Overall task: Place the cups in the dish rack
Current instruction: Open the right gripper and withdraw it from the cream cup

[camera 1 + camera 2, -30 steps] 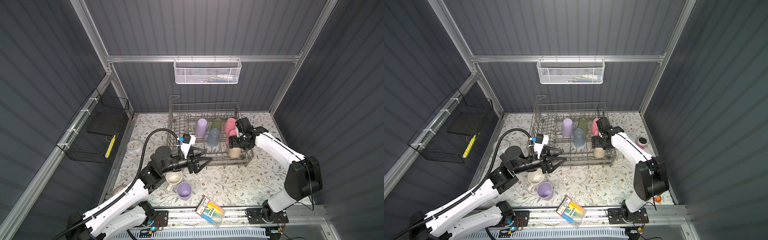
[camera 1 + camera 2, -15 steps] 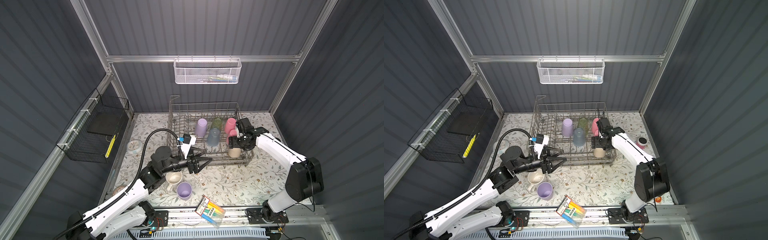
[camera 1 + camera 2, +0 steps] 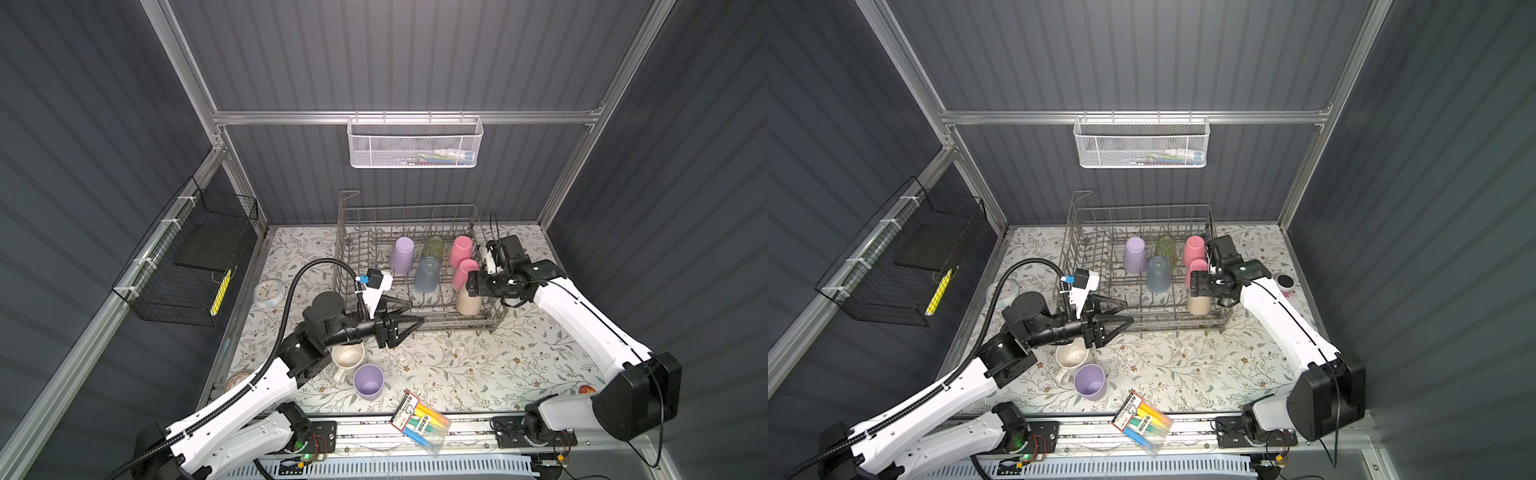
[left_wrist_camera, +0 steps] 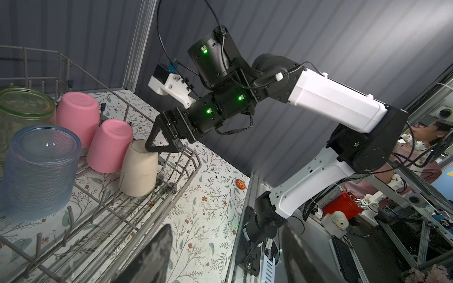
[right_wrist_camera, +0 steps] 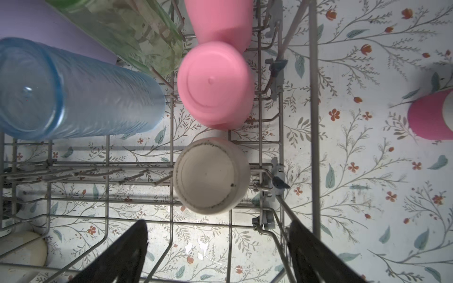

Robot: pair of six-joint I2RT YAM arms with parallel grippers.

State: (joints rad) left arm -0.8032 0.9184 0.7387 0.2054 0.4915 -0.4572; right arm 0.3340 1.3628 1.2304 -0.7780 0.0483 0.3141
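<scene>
The beige cup point(image 3: 468, 300) sits upturned in the near right corner of the dish rack point(image 3: 415, 210). Our right tool point(image 3: 472, 286) hangs wide and empty above it; we'd lift straight up, clear of the wires. Our left tool point(image 3: 417, 312) is wide, empty, beside the rack.

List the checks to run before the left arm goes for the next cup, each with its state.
1. Left hand open and empty: ok.
2. Right hand open, not gripping the beige cup: ok.
3. Right hand clear of the beige cup's top: cannot tell; in the left wrist view a finger looks very close to it.
4. All cups in the rack: not ok; the mug and the loose lilac cup stand upright on the table.
5. Free tines in the rack's left part: ok.
6. Mug free to grasp: ok, though the loose lilac cup sits close beside it.
</scene>
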